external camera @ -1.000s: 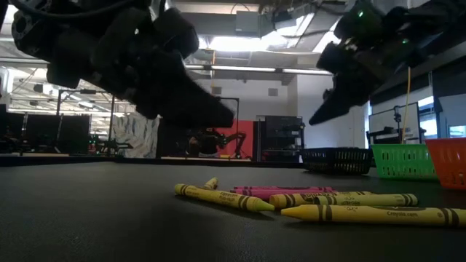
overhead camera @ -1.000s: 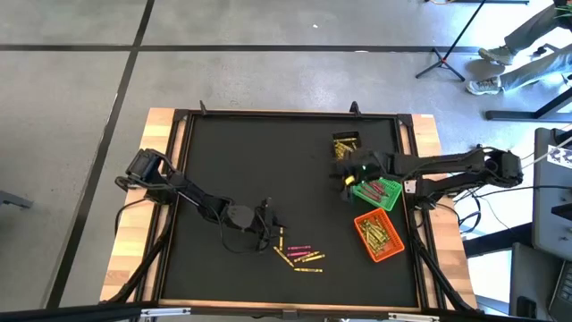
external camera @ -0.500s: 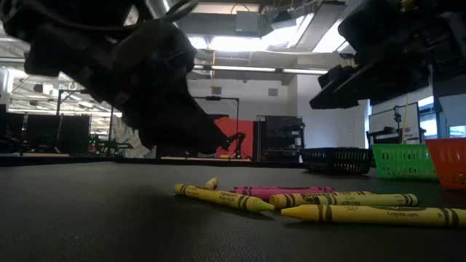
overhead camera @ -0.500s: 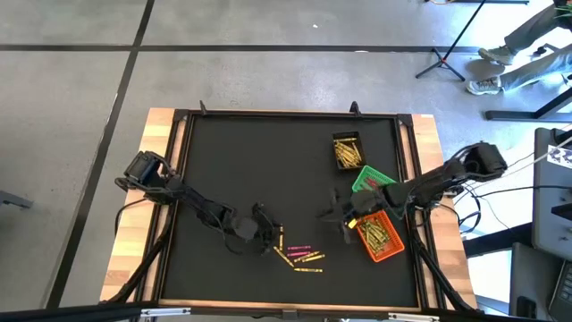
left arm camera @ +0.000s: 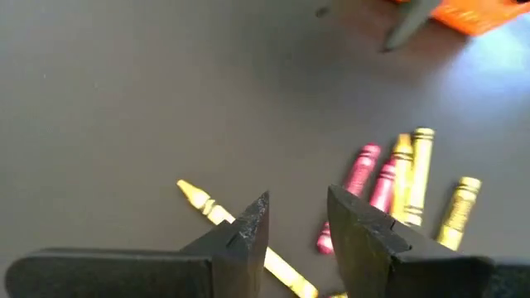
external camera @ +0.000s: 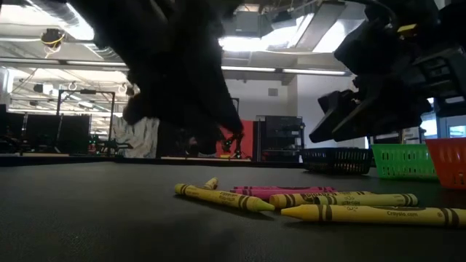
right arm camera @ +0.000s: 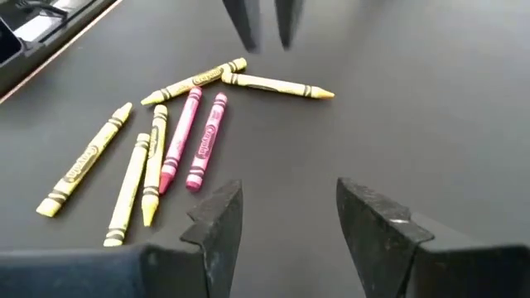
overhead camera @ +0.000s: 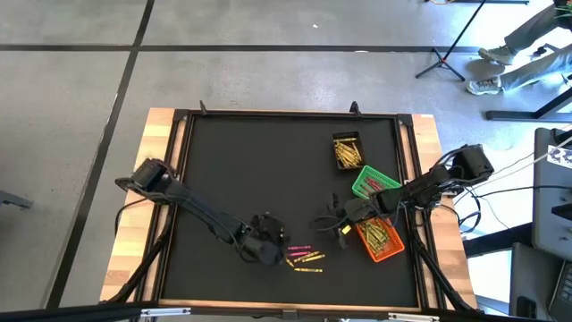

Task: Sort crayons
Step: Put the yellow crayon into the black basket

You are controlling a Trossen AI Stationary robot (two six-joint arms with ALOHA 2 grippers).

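nearest the table's front edge lies a small scatter of thin wax crayons (overhead camera: 304, 257) on the black mat (overhead camera: 250, 170), 5 yellow and 2 magenta as the right wrist view counts them (the 2 magenta ones (right arm camera: 192, 132) lie side by side in the middle of the group). none of them is lifted; all rest flat on the mat. the left gripper (overhead camera: 271, 248) hangs just above the left end of the scatter, its 2 dark fingers (left arm camera: 248, 240) parted with nothing between them, and a yellow crayon (left arm camera: 240, 238) lies on the mat below the gap. a little farther back and to the right, the right gripper (overhead camera: 332, 220) hovers over bare mat near the crayons, its fingers (right arm camera: 222, 219) also spread apart and empty. just beside it stands the orange plastic mesh bin (overhead camera: 380, 236), holding yellow crayons. behind that sits the green mesh bin (overhead camera: 374, 185), tilted at an angle to the mat's edge, and farther back still the small black bin (overhead camera: 347, 150) with more yellow crayons inside. beyond the table, at the far right, a person's legs and shoes (overhead camera: 500, 54) show on the grey floor.
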